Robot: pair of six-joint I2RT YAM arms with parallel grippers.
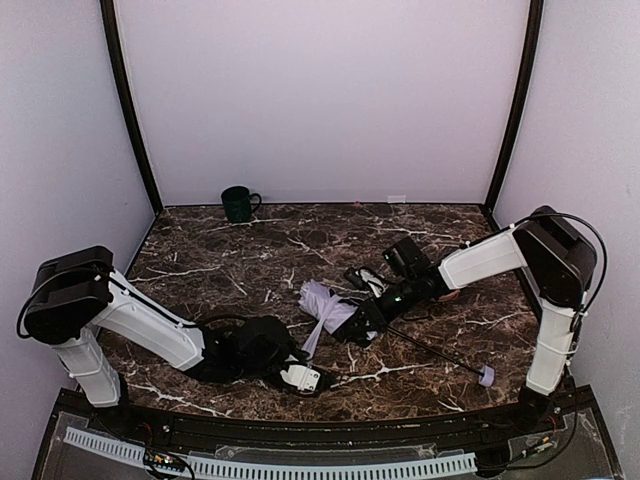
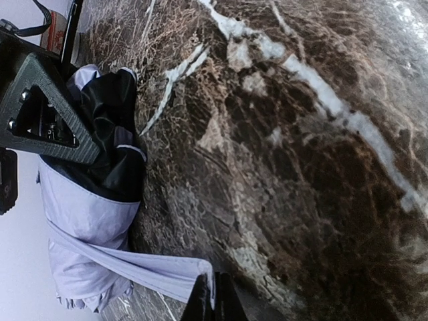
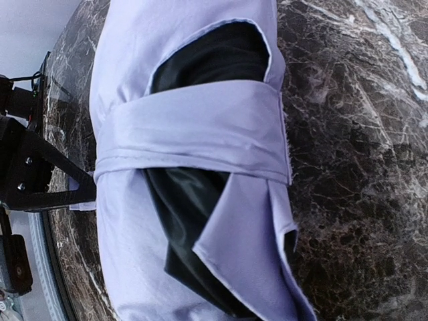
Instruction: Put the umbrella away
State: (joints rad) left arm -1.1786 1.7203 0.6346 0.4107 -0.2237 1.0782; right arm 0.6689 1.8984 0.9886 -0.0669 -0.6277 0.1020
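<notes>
The umbrella (image 1: 325,300) lies folded mid-table, pale lavender outside with black lining showing. Its thin black shaft (image 1: 435,350) runs right to a small lavender handle (image 1: 486,376). My right gripper (image 1: 362,318) holds the bundle's right end; in the right wrist view the umbrella (image 3: 187,120) fills the frame and hides my own fingers. Its strap (image 3: 194,134) wraps around the bundle. My left gripper (image 2: 215,301) is shut on the loose end of the strap (image 2: 134,264), pulled away from the bundle (image 2: 87,221). In the top view the left gripper (image 1: 300,360) is just near-left of the bundle.
A dark green mug (image 1: 238,203) stands at the back left by the wall. A red-patterned object (image 2: 57,30) shows far behind the umbrella in the left wrist view. White walls close in the marble table (image 1: 250,270) on three sides.
</notes>
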